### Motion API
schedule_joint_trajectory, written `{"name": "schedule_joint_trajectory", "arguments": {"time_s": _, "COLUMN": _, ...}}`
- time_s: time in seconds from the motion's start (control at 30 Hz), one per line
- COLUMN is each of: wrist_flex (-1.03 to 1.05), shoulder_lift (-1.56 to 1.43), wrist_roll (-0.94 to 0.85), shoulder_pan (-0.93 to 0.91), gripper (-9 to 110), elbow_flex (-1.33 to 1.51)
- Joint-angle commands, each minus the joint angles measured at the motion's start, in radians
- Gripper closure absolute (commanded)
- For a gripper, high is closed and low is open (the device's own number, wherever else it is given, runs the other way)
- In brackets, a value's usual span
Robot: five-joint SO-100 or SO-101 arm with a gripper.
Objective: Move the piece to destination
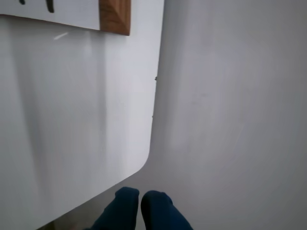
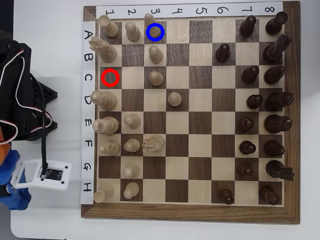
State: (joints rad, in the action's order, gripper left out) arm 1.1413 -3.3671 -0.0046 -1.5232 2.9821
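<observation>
Wrist view: your gripper point(image 1: 140, 203) sits at the bottom edge, its two dark blue fingertips point(image 1: 125, 203) pressed almost together with only a thin slit between them, holding nothing. Below it you see the white desk point(image 1: 72, 120) with its rounded corner, and grey floor point(image 1: 230, 120) to the right of the desk edge. One corner of the wooden chessboard point(image 1: 115, 17) shows at the top, with a strip of its white label beside it. No chess pieces appear in this view. Overhead view: your arm point(image 2: 20, 100) is moving over the desk point(image 2: 50, 30) left of the chessboard point(image 2: 190, 212), well apart from every piece; black body with white cables, and a white box with blue parts lower down. The gripper itself you can make out here. The piece point(image 2: 154, 30), light beige and slender with a small rounded head, stands on the dark square in row A, column 3, and its base lies inside the blue ring point(image 2: 155, 32) marking the destination. The red ring point(image 2: 110, 77) marks the dark square at row C, column 1, which carries no piece. Light pawns point(image 2: 156, 54) stand just below the piece in the same column. The light knight point(image 2: 153, 144) is on row F, column 3. Dark pieces point(image 2: 272, 75) fill the columns on the right side of the board.
</observation>
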Motion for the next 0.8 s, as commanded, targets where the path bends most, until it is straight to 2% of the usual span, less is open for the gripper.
{"name": "schedule_joint_trajectory", "arguments": {"time_s": 0.0, "wrist_flex": 0.026, "shoulder_lift": -0.057, "wrist_roll": -0.034, "shoulder_pan": -0.049, "gripper": 101, "elbow_flex": 0.055}}
{"name": "schedule_joint_trajectory", "arguments": {"time_s": 0.77, "wrist_flex": -0.041, "shoulder_lift": -0.06, "wrist_roll": -0.018, "shoulder_pan": -0.091, "gripper": 101, "elbow_flex": 0.141}}
